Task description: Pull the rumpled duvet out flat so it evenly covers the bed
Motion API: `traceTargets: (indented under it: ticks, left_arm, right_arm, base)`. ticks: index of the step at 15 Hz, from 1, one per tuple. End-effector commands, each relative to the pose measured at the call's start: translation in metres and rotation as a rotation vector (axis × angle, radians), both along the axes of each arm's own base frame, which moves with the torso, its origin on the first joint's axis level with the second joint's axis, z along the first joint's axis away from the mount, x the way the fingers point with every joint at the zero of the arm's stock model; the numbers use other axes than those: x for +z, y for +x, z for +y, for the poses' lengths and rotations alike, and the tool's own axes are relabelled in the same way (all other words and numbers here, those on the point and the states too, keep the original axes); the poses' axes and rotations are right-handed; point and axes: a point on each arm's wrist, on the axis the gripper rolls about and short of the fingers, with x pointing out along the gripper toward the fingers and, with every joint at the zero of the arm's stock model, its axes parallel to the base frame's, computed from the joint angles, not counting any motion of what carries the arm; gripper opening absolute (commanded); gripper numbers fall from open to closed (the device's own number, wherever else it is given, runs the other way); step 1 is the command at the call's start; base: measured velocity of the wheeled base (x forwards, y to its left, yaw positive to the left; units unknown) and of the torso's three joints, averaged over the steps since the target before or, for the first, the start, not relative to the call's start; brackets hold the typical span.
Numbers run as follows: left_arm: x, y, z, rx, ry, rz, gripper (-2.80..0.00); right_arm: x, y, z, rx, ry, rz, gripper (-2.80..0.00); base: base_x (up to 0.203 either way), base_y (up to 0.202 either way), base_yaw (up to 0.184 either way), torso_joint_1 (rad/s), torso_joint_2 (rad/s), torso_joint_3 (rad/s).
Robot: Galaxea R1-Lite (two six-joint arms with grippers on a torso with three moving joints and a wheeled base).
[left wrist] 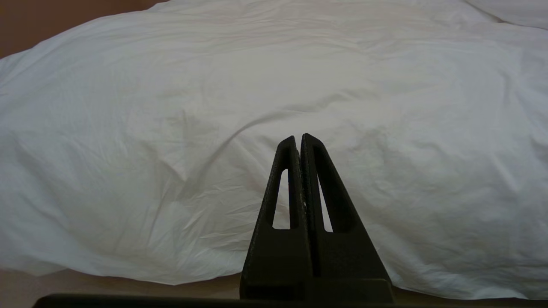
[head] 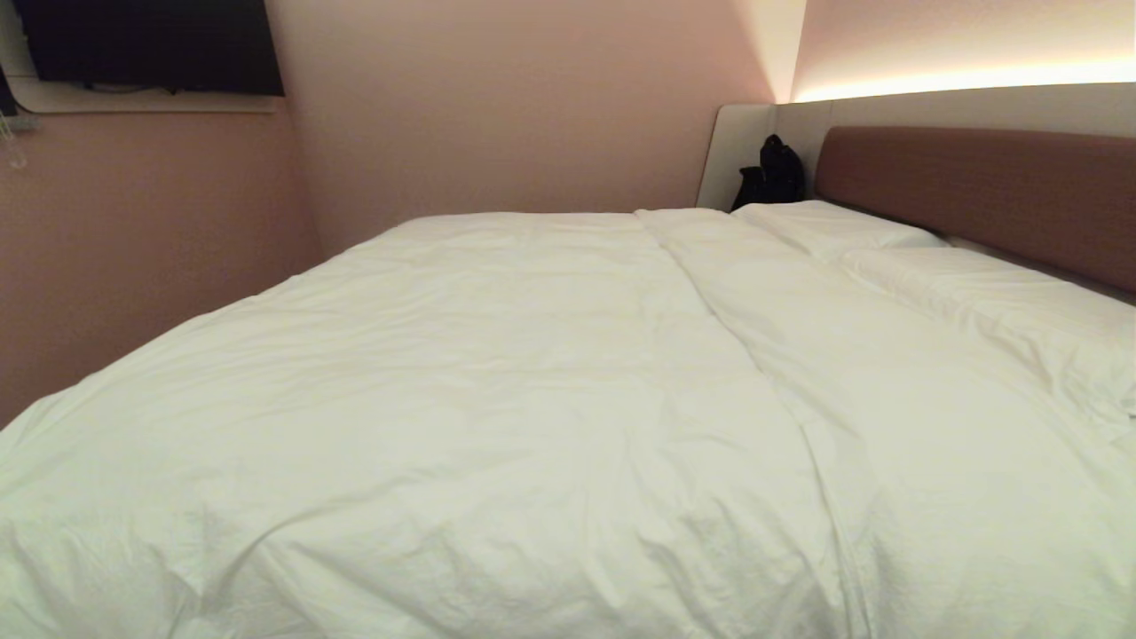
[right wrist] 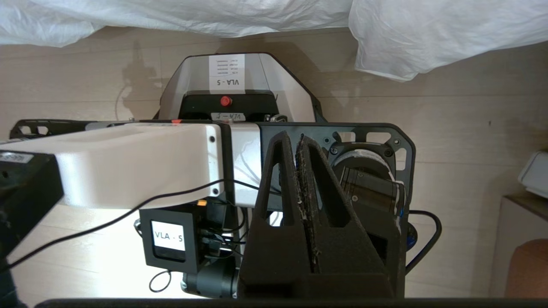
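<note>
The white duvet (head: 497, 390) lies spread over most of the bed (head: 976, 186), lightly wrinkled, with a long fold line running from the far side toward the near edge. Neither arm shows in the head view. My left gripper (left wrist: 298, 137) is shut and empty, pointing at the duvet's (left wrist: 214, 107) near hanging edge just short of the fabric. My right gripper (right wrist: 292, 137) is shut with nothing in it, pointing down over my own base (right wrist: 227, 81). The duvet's hem (right wrist: 385, 38) hangs beyond it above the floor.
Two white pillows (head: 967, 284) lie by the reddish-brown headboard. A black bag (head: 772, 173) sits at the bed's far corner. A dark screen (head: 151, 44) hangs on the pink wall. Pale wooden floor (right wrist: 462, 119) lies beside the bed; a small cabinet (right wrist: 522, 239) stands near my base.
</note>
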Motion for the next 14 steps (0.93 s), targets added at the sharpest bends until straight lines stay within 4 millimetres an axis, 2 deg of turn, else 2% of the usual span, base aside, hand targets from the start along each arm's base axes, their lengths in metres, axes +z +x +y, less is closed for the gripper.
traceTargets:
  ticks: [1,14]
  left_arm:
    - [0.000,0.000,0.000,0.000,-0.001,0.000,-2.80]
    - [0.000,0.000,0.000,0.000,-0.001,0.000,-2.80]
  right_arm:
    - [-0.003,-0.011,0.003,0.017,0.002,0.028,-2.80]
    - [-0.011,-0.033,0.009,0.059,-0.059,-0.020,-2.80]
  base:
    - [0.000,0.000,0.000,0.000,0.00,0.000]
    - [0.000,0.000,0.000,0.000,0.00,0.000]
